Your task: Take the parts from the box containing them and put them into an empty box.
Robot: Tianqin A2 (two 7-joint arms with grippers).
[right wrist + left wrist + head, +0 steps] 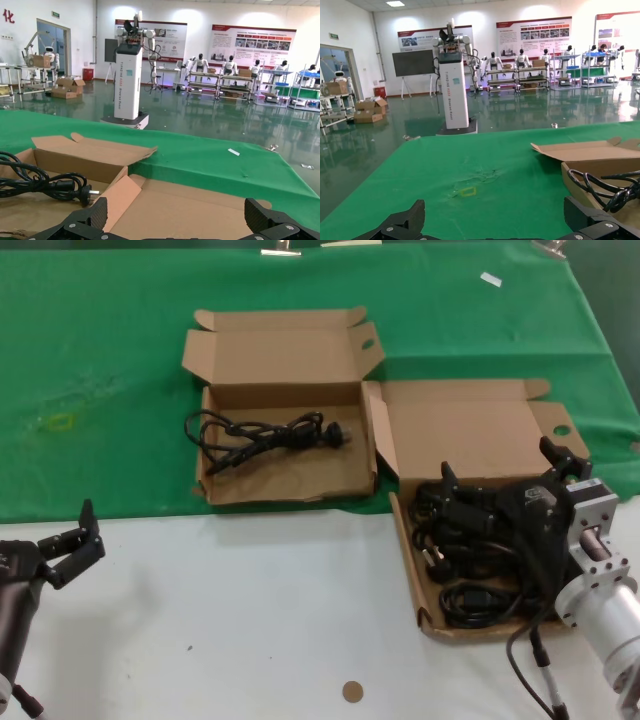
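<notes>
1. Tabletop [250, 620]: the near part is white and the far part is covered by a green cloth [100, 370].
2. Long box [420, 570]: a shallow brown cardboard tray with straight rims, on the robot's right. Its near end lies on the white surface and its lid lies open on the green cloth. It holds a heap of black power cords [470, 560], tangled and piled on one another.
3. Square box [285, 475]: a brown cardboard tray with an uneven front rim, left of the long box and just beside it, on the green cloth at its near edge. Its lid [280, 350] stands open on the far side. One coiled black cord with a plug [265, 435] lies inside, across the middle.
4. Right gripper [505, 480]: it is low over the long box, directly above the cord heap. The jaws are spread wide apart, with one fingertip over the left part of the heap and the other near the right rim. In the right wrist view [175, 220] both fingertips show far apart with nothing between them. I cannot tell whether the fingertips touch the cords.
5. Left gripper [75, 540]: it is over the white tabletop at the robot's left, well apart from both boxes. The jaws are open and hold nothing; the left wrist view [495, 222] shows the two tips wide apart.
6. A small brown disc [352, 691] lies on the white surface near the front edge, between the arms.
</notes>
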